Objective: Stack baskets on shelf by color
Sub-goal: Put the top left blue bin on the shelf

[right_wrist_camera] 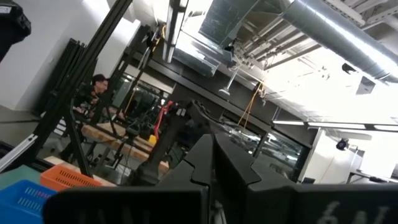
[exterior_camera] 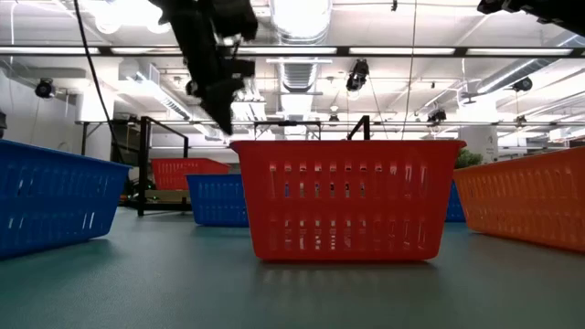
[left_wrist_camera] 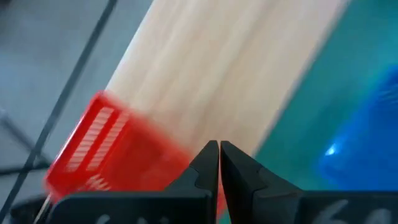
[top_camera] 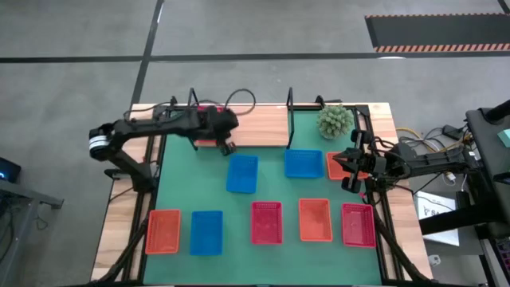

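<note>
High view, left to right: our left pincer (top_camera: 227, 148), fingers pressed together and empty, hangs just beside a red plastic mesh basket (top_camera: 205, 137) on the light-wood shelf (top_camera: 259, 126). Eight baskets remain on the green worktop (top_camera: 275, 190). Our right pincer (top_camera: 351, 169), apparently closed, waits near an orange basket (top_camera: 336, 165). Stacking has barely begun.

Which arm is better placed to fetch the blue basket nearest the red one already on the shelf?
Left. Its tool, empty, hangs by the shelf, close to that blue basket; the right tool waits near the table's right edge.
</note>
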`<action>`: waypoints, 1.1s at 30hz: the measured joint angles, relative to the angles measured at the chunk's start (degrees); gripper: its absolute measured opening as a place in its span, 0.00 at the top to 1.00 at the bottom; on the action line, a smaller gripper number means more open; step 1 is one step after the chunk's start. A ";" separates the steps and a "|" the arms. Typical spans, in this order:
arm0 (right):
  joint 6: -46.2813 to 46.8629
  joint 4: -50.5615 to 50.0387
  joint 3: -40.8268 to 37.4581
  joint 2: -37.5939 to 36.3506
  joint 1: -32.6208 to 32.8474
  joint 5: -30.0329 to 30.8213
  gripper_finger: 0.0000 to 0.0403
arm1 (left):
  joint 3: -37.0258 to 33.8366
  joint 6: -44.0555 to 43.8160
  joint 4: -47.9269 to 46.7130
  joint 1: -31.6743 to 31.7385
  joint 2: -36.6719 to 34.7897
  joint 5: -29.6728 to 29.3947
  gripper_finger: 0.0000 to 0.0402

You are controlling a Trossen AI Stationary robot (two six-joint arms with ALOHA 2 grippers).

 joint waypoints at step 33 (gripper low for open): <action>9.12 24.27 7.83 29.20 0.19 -1.19 0.98 | -29.47 36.33 48.28 -22.11 -33.89 1.40 1.00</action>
